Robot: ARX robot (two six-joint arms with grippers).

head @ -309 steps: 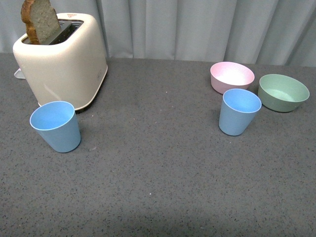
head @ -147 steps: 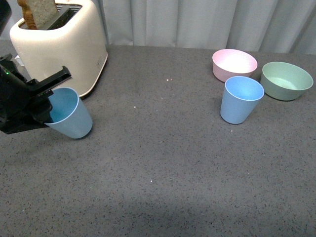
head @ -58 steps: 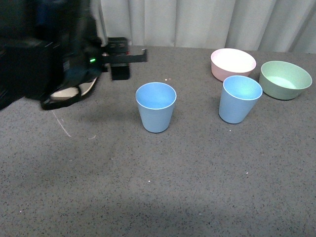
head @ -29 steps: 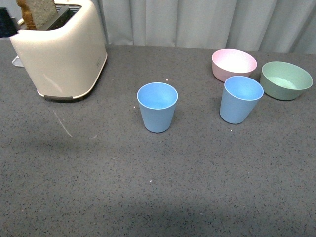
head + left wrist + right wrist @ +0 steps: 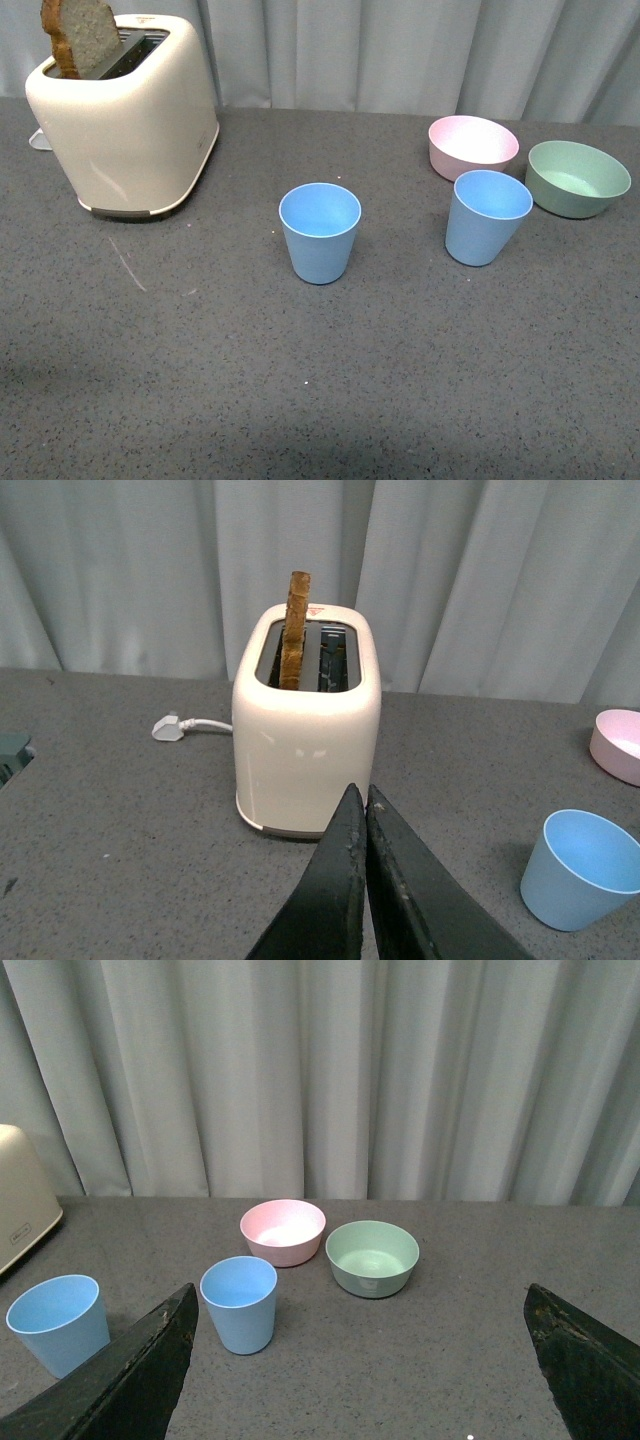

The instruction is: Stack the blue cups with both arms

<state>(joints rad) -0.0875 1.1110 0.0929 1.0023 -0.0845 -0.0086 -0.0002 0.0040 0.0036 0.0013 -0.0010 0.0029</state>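
Observation:
Two light blue cups stand upright and apart on the grey table. One cup (image 5: 320,232) is at the middle; it also shows in the left wrist view (image 5: 584,869) and the right wrist view (image 5: 58,1323). The other cup (image 5: 487,216) is to its right, in front of the bowls, and shows in the right wrist view (image 5: 239,1303). Neither arm shows in the front view. My left gripper (image 5: 364,798) is shut and empty, raised in front of the toaster. My right gripper (image 5: 360,1305) is open wide and empty, well back from the cups.
A cream toaster (image 5: 125,115) with a slice of bread (image 5: 82,38) stands at the back left. A pink bowl (image 5: 472,145) and a green bowl (image 5: 577,177) sit at the back right. A white plug and cord (image 5: 180,725) lie beside the toaster. Grey curtains hang behind.
My left arm carried the left cup from beside the toaster to the table's middle, let it go, and drew back out of the front view. The right cup has not moved.

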